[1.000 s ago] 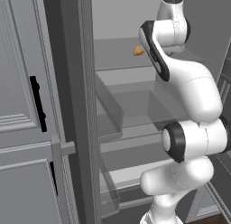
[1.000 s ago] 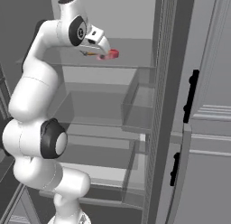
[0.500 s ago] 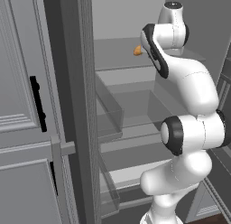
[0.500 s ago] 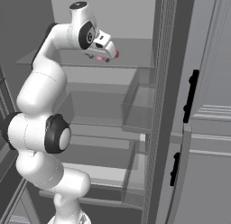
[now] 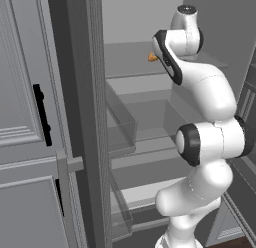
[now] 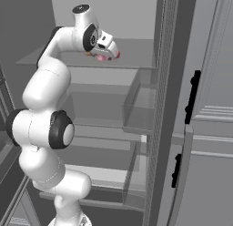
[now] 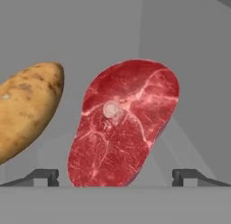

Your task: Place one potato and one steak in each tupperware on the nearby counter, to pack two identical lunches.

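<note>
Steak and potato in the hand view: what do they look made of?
Steak: raw red meat, slightly glossy, with pale marbling and a round white bone spot. Potato: tan, matte skin with dark speckles. Both are rendered, so texture is only apparent.

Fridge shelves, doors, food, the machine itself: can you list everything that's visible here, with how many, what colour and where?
steak: one, red-pink marbled slab, on the top fridge shelf, centred between the gripper's fingertips in the hand view; a pink bit of it shows by the gripper in the right base view.
potato: one, orange-tan oval, beside the steak on that shelf; an orange bit shows behind the arm in the left base view.
fridge shelves: several, grey, stacked inside the open fridge.
cabinet doors: grey panelled, with black handles, beside the fridge.
arm: one, white with dark joints, reaching up to the top shelf.
gripper: one, open, at the steak.
</note>
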You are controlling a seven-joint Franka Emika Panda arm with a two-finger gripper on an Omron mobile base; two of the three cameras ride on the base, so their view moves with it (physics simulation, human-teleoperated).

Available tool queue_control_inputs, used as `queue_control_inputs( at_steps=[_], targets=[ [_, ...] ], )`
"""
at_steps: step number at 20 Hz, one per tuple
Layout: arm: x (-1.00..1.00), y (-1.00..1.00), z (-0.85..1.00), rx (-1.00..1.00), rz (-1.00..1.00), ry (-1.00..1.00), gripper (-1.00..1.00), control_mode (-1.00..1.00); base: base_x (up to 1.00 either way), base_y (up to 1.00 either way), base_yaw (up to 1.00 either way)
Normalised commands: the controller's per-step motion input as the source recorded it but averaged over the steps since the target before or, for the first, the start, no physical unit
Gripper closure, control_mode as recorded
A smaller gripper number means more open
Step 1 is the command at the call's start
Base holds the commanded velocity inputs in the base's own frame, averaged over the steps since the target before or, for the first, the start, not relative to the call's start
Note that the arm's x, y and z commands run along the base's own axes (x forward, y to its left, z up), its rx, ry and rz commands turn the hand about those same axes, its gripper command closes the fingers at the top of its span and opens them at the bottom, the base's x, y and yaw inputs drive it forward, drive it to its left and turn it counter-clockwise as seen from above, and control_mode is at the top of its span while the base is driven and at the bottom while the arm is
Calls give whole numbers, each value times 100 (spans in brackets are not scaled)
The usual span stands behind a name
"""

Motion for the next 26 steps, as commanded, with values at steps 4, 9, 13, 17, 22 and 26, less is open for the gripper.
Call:
queue_control_inputs(
  at_steps=[4,9,13,17,22,26],
  targets=[
    [24,0,0,0,0,-10,-100,-100,0,0,0],
    [28,0,0,0,0,-6,-100,-100,0,0,0],
    [8,0,-8,0,0,0,-100,-100,0,0,0],
    [-7,-5,-38,0,-2,0,-100,-100,0,0,0],
    [-3,-2,-16,0,-1,0,-100,-100,0,0,0],
    [-4,-12,0,-1,0,0,-100,-100,0,0,0]
  ],
)
